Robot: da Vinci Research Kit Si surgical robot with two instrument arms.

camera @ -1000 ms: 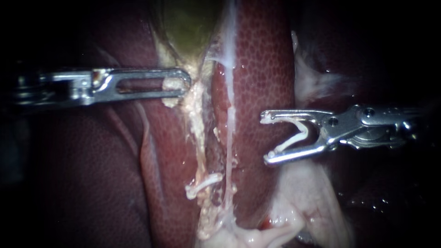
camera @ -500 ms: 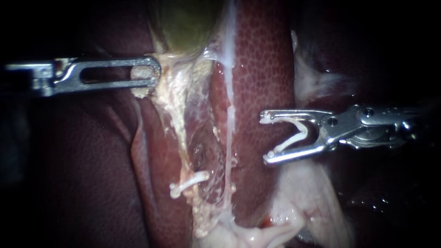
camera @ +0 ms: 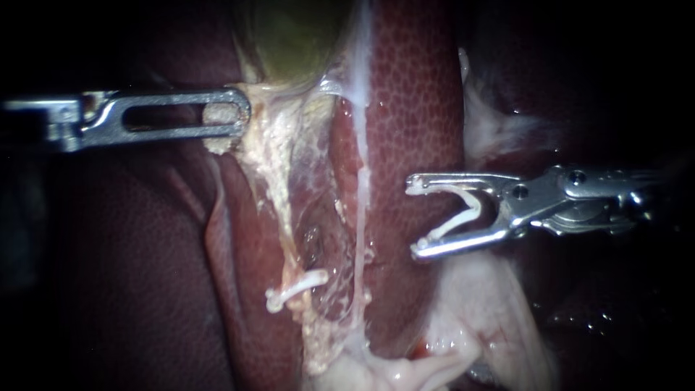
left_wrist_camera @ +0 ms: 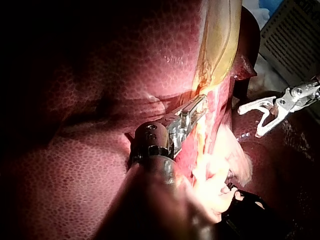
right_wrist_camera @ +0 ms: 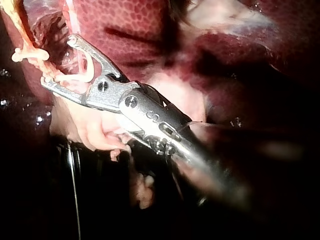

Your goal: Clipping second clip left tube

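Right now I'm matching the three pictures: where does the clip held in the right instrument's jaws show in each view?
Endoscope view: the clip sits in the right instrument's jaws, right of centre, over the liver.
Left wrist view: clip in the same jaws, beside the left instrument.
Right wrist view: clip in its own jaws, ahead of the shaft.
Shared landmark: the spotted liver.

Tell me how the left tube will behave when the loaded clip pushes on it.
Likely floppy: the left tube hangs as a thin, ragged strand stretched by the left instrument. Probably slippery, since its surface glistens. Possibly fragile: it looks frayed.
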